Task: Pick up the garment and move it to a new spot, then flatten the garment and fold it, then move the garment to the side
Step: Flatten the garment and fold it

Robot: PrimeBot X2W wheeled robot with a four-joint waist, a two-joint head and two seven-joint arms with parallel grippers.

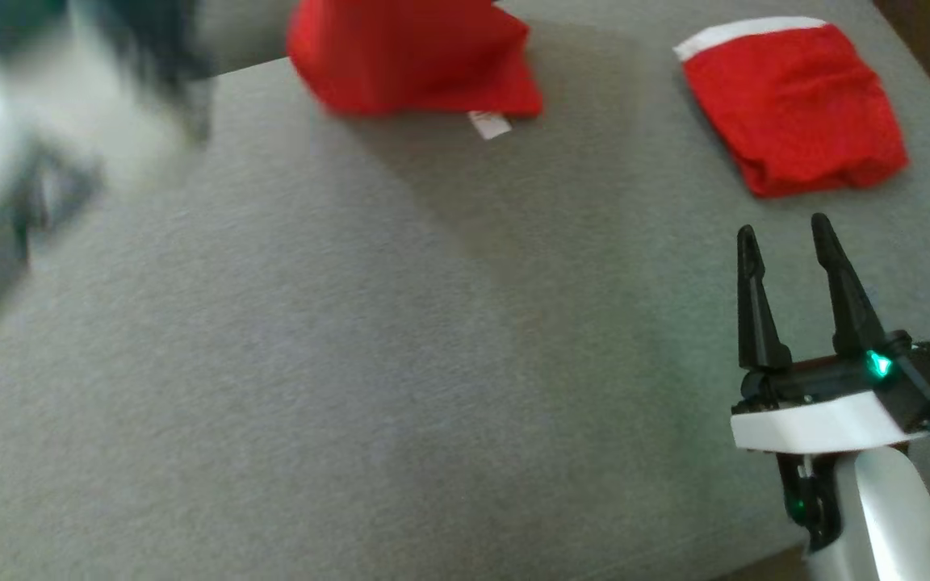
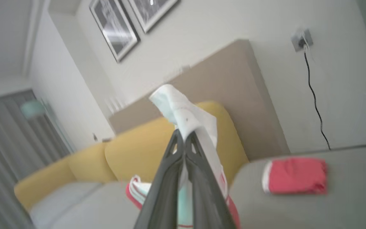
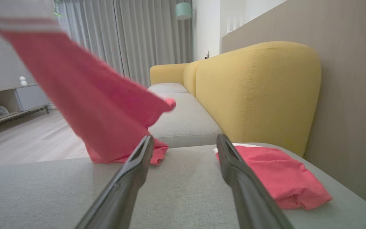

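Garment [image 1: 412, 56]: red cloth with a white band, hanging from the left gripper [image 2: 183, 135], whose two dark fingers are pressed together on a white fold of it. Its lower end reaches the far edge of the grey cushion [image 1: 352, 363], and a small white label [image 1: 489, 125] shows at its hem. Second garment [image 1: 796, 105]: red with a white band, folded, lying flat on the same cushion, well apart from the first and to its right. Right gripper [image 1: 784, 227]: fingers spread wide, holding nothing, over the cushion near the folded piece and clear of it. Low cabinet [image 3: 17, 98]: stands on a wooden floor; its open compartment holds a few items too blurred to name. The head view gives the plan of the cushion and both red pieces, with a blurred pale and dark shape at its upper left. The left wrist view adds the grip itself, the garment [image 2: 186, 117] bunched white above the fingertips, two framed pictures [image 2: 114, 27] and a wall socket [image 2: 301, 39] with a dark cable. The right wrist view adds the hanging garment [image 3: 91, 101] from the side, the right gripper [image 3: 184, 138], a yellow sofa [image 3: 259, 92], grey curtains [image 3: 138, 38] and a pale green lamp [image 3: 183, 10].
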